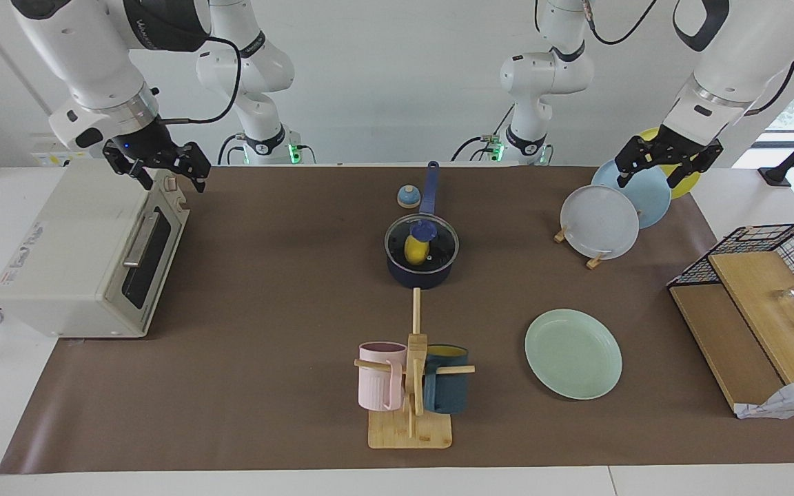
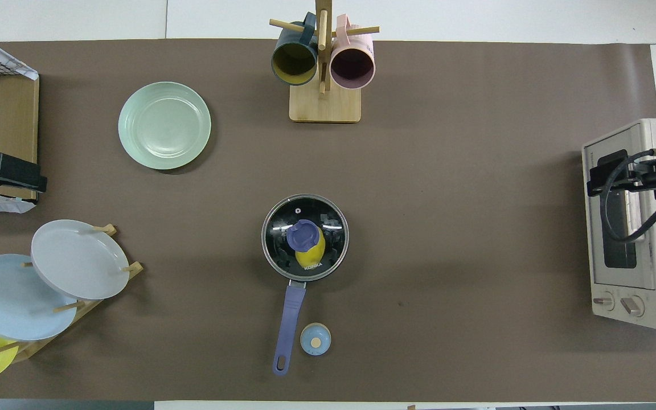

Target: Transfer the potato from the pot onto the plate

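The yellow potato (image 1: 415, 250) lies in the navy pot (image 1: 418, 277) at the middle of the table, under a glass lid (image 1: 440, 240) with a blue knob. It shows through the lid in the overhead view (image 2: 313, 256); the pot's handle (image 2: 292, 310) points toward the robots. The mint-green plate (image 1: 573, 353) lies bare, farther from the robots than the pot, toward the left arm's end (image 2: 164, 125). My left gripper (image 1: 666, 169) hangs open near the plate rack. My right gripper (image 1: 159, 169) hangs open over the toaster oven.
A mug tree (image 1: 412, 386) with a pink and a teal mug stands farther out than the pot. A rack (image 1: 604, 220) holds grey, light blue and yellow plates. A toaster oven (image 1: 80, 255), a blue-and-tan bell (image 1: 408, 197) and a wire-and-wood shelf (image 1: 762, 303) are also there.
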Action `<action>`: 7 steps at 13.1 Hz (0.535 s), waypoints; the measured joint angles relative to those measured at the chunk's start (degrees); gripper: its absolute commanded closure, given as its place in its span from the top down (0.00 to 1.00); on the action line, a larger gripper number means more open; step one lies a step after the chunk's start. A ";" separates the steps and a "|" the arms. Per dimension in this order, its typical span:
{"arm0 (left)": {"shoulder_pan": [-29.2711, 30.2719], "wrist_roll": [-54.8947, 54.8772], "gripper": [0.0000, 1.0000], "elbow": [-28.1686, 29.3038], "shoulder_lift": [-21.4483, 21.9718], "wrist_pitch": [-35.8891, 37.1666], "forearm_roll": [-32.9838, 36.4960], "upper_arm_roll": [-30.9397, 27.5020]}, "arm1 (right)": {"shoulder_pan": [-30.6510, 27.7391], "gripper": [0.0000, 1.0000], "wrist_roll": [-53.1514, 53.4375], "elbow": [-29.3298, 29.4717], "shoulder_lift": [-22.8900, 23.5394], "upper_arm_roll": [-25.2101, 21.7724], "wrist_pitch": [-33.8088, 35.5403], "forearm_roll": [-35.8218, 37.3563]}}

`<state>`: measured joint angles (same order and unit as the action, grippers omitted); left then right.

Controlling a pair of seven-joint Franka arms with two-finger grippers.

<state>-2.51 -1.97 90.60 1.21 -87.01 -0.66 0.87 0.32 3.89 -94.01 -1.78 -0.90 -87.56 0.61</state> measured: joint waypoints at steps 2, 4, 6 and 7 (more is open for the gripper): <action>0.00 0.00 1.00 0.00 0.00 0.00 0.00 0.00 | 0.00 1.00 0.00 0.00 0.00 0.02 0.00 0.00; 0.00 0.00 1.00 0.00 0.00 0.00 0.00 0.00 | 0.00 1.00 0.00 0.00 0.00 0.09 0.00 0.00; 0.00 0.00 1.00 0.00 0.00 0.00 0.00 0.00 | 0.02 1.00 0.00 0.00 0.00 0.38 -0.02 0.00; 0.00 0.00 1.00 0.00 0.00 0.00 0.00 0.00 | 0.04 1.00 0.00 -0.01 0.00 0.47 -0.02 -0.04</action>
<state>-2.51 -1.97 90.60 1.21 -87.01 -0.66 0.87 0.36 3.89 -94.02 -1.78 -0.43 -87.59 0.57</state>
